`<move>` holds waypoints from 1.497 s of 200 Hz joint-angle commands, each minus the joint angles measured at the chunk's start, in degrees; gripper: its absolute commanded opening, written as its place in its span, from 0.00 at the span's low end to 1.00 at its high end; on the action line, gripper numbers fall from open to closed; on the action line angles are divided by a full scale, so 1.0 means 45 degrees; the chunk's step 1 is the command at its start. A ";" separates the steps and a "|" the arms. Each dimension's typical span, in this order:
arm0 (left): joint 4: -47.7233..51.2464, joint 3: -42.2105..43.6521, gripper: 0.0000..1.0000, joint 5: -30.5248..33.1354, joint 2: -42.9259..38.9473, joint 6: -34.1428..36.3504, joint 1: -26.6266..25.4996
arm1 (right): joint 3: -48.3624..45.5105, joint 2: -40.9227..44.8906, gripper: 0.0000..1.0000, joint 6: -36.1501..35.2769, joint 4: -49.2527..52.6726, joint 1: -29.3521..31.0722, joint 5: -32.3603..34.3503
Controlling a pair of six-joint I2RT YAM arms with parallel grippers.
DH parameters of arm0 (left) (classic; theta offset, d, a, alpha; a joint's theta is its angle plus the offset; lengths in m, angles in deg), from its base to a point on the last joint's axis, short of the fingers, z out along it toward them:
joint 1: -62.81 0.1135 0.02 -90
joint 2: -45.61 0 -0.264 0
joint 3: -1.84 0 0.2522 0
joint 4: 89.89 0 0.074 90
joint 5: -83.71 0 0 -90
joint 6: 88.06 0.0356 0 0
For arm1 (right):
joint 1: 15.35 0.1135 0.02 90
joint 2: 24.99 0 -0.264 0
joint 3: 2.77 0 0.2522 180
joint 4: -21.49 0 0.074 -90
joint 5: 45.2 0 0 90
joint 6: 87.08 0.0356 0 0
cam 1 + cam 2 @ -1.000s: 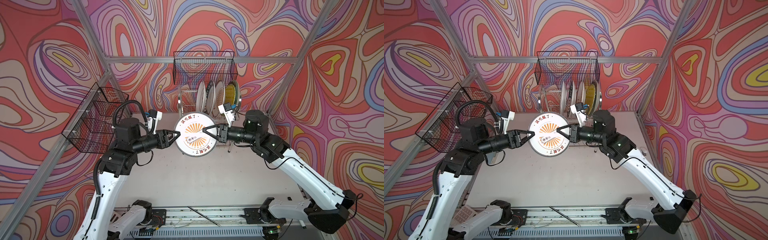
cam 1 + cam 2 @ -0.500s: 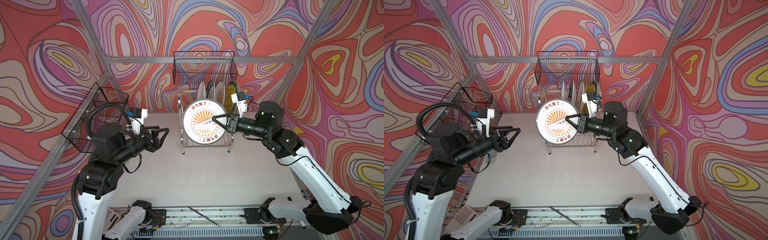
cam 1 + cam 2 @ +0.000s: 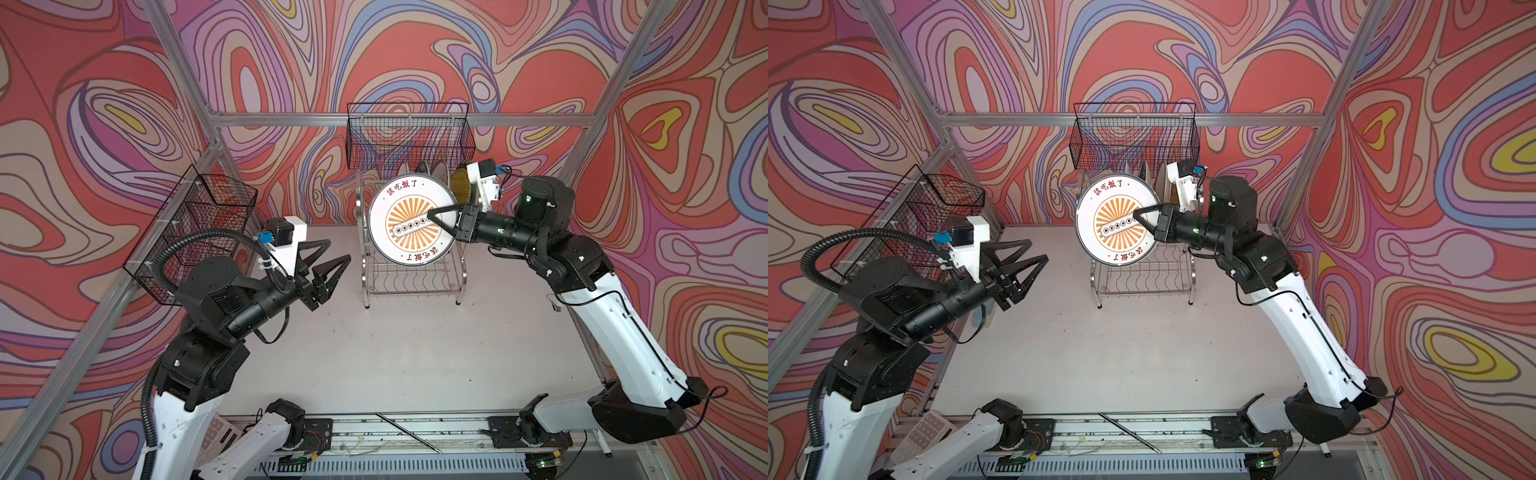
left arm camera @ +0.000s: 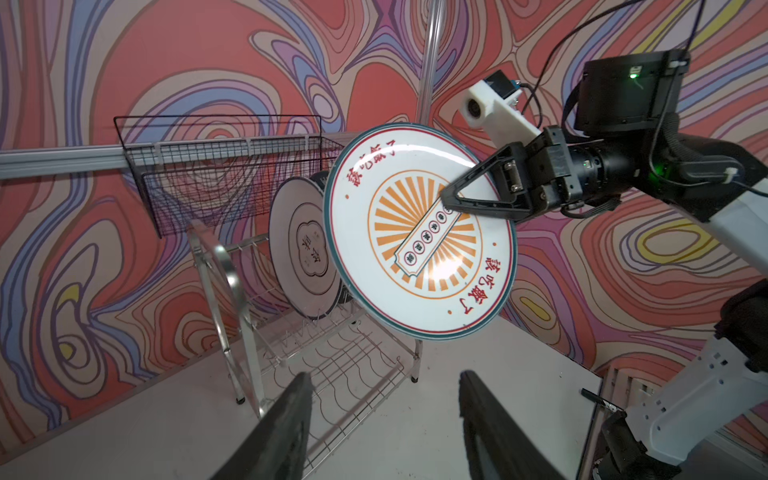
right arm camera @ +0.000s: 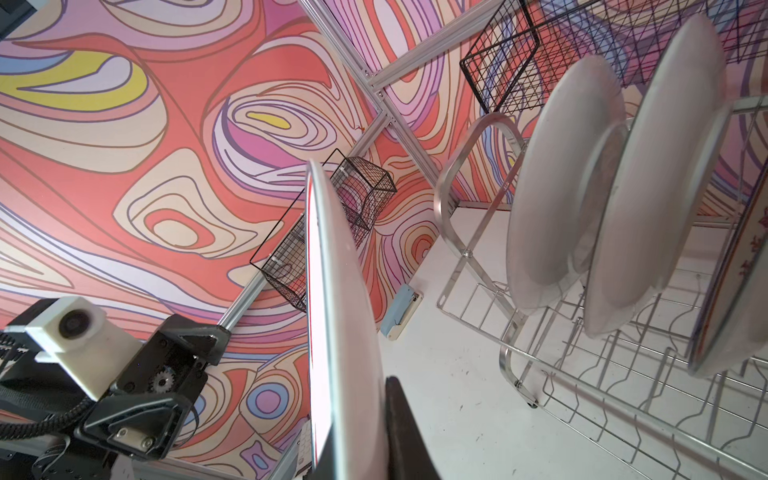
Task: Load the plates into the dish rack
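Currently in the right gripper (image 3: 430, 216): an orange-sunburst plate (image 3: 399, 232), pinched at its 3 o'clock rim. One finger lies across the printed face and the other sits behind it, with the jaws clamped on the plate.
Right gripper, other views: the same hold shows in a top view, right gripper (image 3: 1136, 216), and in the left wrist view, right gripper (image 4: 446, 199).
Orange-sunburst plate: held off the table on edge, facing the top cameras. The left wrist view shows the orange-sunburst plate (image 4: 415, 266) tilted. The right wrist view shows the orange-sunburst plate (image 5: 340, 311) edge-on.
Plate against rack: in both top views it hangs in front of the upper tier of the dish rack (image 3: 366, 286). In the right wrist view bare table lies between the plate and the dish rack (image 5: 453, 216), so the two are apart.
Dish rack: at 12 o'clock on the table (image 3: 395, 353), by the back wall.
Already racked: a black-ringed plate (image 4: 303, 249) stands just behind the held one. A yellow plate (image 3: 459, 187) stands at the 3 o'clock end. Both are on edge in the upper tier.
Left gripper (image 3: 337, 252): at 9 o'clock of the rack and well apart from it, jaws spread and holding nothing.
Black mesh baskets: a back basket (image 3: 409, 137) hangs above the rack, and a side basket (image 3: 199, 232) hangs at 9 o'clock.
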 commanded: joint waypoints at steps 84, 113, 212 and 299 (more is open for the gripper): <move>-0.7012 0.2765 0.58 1.1212 0.2539 1.3439 -1.0087 | 0.1438 -0.0352 0.00 -0.0075 0.1199 -0.0098 0.0874; -1.0801 0.3707 0.54 1.2848 0.3608 1.6889 -1.0830 | 0.1432 -0.0333 0.00 0.0035 0.1394 -0.0115 0.1121; -1.3832 0.4217 0.53 1.4175 0.4231 1.9169 -1.0888 | 0.0475 0.0031 0.00 0.0536 0.1006 -0.0115 0.0809; -1.2172 0.4373 0.53 1.4367 0.4075 1.8253 -1.0803 | 0.0443 0.0477 0.00 0.0721 0.0882 -0.0111 0.0889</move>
